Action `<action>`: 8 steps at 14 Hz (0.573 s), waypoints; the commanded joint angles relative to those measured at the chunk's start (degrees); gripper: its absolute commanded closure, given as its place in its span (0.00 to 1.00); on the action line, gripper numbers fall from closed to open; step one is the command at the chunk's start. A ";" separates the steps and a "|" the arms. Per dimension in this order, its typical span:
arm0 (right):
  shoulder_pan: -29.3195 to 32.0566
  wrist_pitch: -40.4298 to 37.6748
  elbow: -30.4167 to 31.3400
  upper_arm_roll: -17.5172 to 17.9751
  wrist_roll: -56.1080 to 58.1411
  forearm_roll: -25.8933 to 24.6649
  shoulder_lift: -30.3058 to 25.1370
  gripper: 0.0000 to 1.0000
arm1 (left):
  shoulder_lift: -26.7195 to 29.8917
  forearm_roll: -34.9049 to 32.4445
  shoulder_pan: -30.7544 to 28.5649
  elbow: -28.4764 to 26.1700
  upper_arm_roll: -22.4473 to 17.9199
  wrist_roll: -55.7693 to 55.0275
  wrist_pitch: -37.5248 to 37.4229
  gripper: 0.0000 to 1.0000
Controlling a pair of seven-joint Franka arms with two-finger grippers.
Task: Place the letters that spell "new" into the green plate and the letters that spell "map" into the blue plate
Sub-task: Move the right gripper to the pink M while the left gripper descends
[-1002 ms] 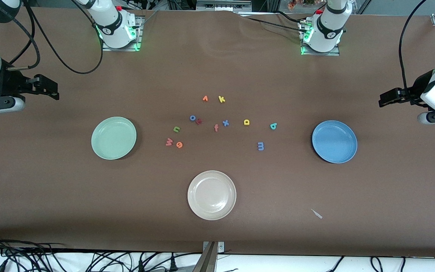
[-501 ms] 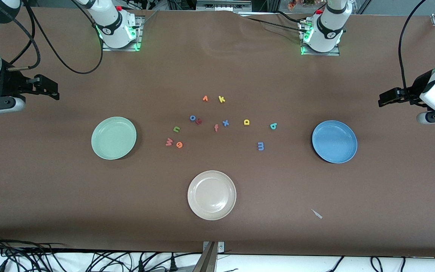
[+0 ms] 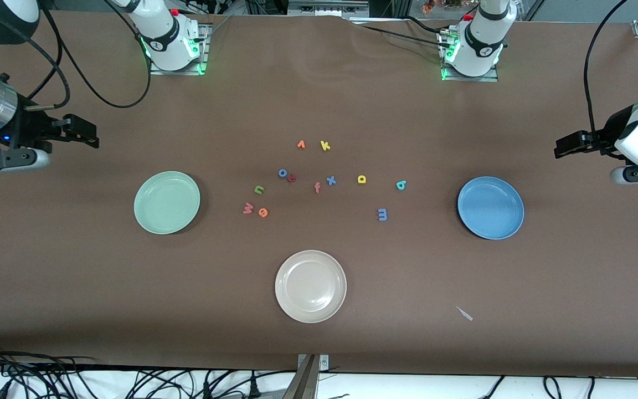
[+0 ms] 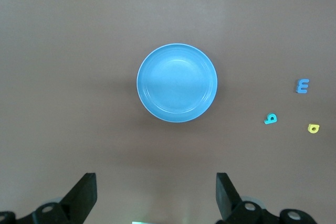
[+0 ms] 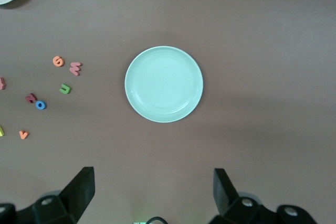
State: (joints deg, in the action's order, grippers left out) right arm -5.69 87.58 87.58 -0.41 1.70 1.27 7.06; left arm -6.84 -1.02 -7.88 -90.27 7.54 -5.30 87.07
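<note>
On the table, the beige plate lies nearest. Farther, between the green plate and blue plate, the letters lie flat, "w", "e", "n", "m", "a", "p", turned various ways. The right gripper and left gripper hover open over the table's ends.

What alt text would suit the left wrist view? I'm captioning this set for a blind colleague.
A blue plate sits empty on a brown table, seen from above. The left gripper hangs open over bare table beside the plate. Three small foam letters lie apart from the plate: a blue m, a teal p, a yellow a.
</note>
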 commanded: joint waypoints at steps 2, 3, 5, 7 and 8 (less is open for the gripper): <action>-0.02 6.44 5.57 2.77 -2.31 0.92 -0.65 0.00 | -5.52 0.40 -0.29 3.00 -0.24 0.46 0.91 0.00; -0.11 8.47 6.89 4.17 -5.01 0.92 -0.65 0.00 | -7.99 0.32 -0.21 3.43 -0.33 0.46 0.82 0.00; -0.11 12.68 9.88 7.95 -12.30 0.66 -0.73 0.00 | -8.63 -0.12 0.41 3.44 0.02 0.38 0.91 0.00; -0.11 16.81 12.95 10.42 -16.71 0.22 -0.65 0.00 | -9.50 0.14 2.42 3.35 0.37 0.03 1.00 0.00; -0.11 19.36 14.53 11.12 -18.55 0.13 -0.56 0.00 | -10.38 0.84 4.09 2.91 0.37 -1.63 2.65 0.00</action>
State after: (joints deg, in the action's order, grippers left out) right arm -6.24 102.85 98.36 9.40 -13.46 1.51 7.54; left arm -15.74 -1.02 -6.73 -89.05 7.80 -5.40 89.12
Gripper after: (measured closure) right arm 0.000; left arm 0.000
